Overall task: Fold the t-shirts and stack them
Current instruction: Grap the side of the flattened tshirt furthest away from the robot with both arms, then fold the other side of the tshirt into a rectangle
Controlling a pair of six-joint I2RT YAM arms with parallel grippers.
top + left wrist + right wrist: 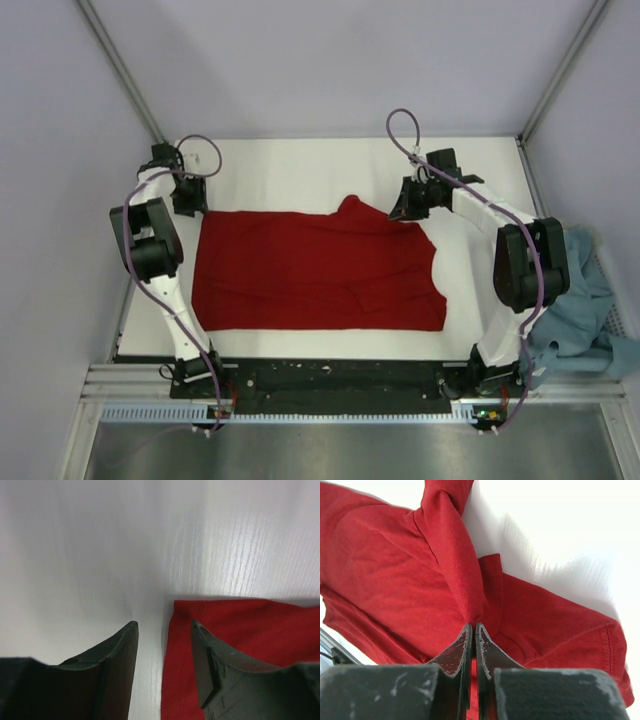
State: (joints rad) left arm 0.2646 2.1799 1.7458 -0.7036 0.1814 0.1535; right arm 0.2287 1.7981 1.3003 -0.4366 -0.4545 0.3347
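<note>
From the overhead feed I see the red t-shirt point(310, 270) spread flat across the middle of the white table point(300, 170), its long side running from 9 to 3 o'clock. A sleeve bulges up along its far edge at about 12 o'clock.

The left gripper point(188, 205) sits at the shirt's 10 o'clock corner. On its wrist camera the jaws stand apart, and the left gripper point(162, 625) holds nothing. The corner of the red cloth lies on the table under the gap and runs off beneath the right-hand finger point(220, 675).

The right gripper point(403, 212) is at the shirt's 1 o'clock edge. On its own camera the right gripper point(474, 626) has its jaws pressed together, pinching a raised ridge of red fabric at the tips.

The teal-blue t-shirt point(585, 300) lies crumpled off the table's edge at 3 o'clock, behind the right arm.
</note>
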